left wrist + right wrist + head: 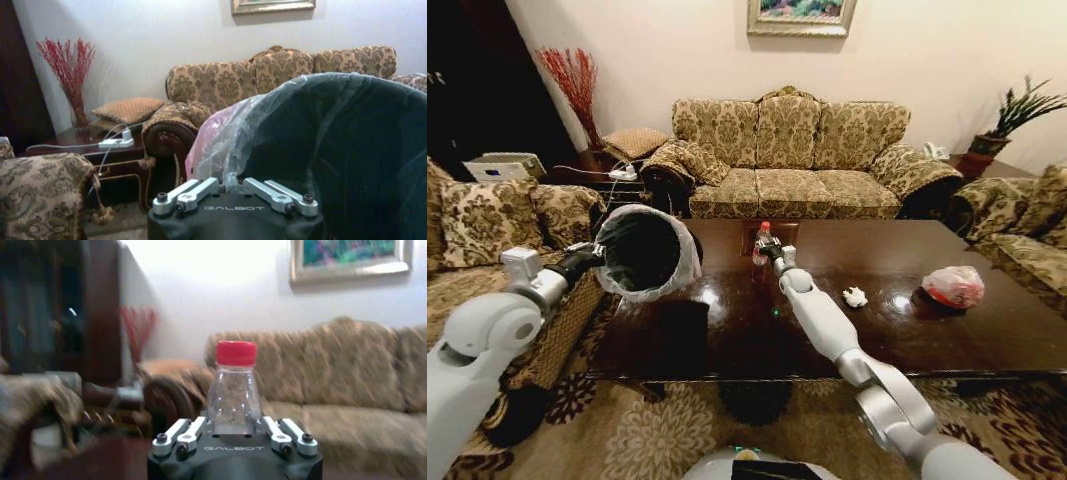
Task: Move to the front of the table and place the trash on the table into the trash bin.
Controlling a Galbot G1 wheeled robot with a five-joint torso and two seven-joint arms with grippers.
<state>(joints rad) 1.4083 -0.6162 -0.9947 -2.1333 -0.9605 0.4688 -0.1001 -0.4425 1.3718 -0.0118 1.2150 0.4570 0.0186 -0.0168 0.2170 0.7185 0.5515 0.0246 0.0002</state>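
Head high; wrists close, sofa-facing

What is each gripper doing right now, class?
Left gripper: closed on the rim of the trash bin, holding it up beside the table.
Right gripper: closed on the bottle.

bottle (763, 243) in the right gripper, trash bin (645, 252) at its left.
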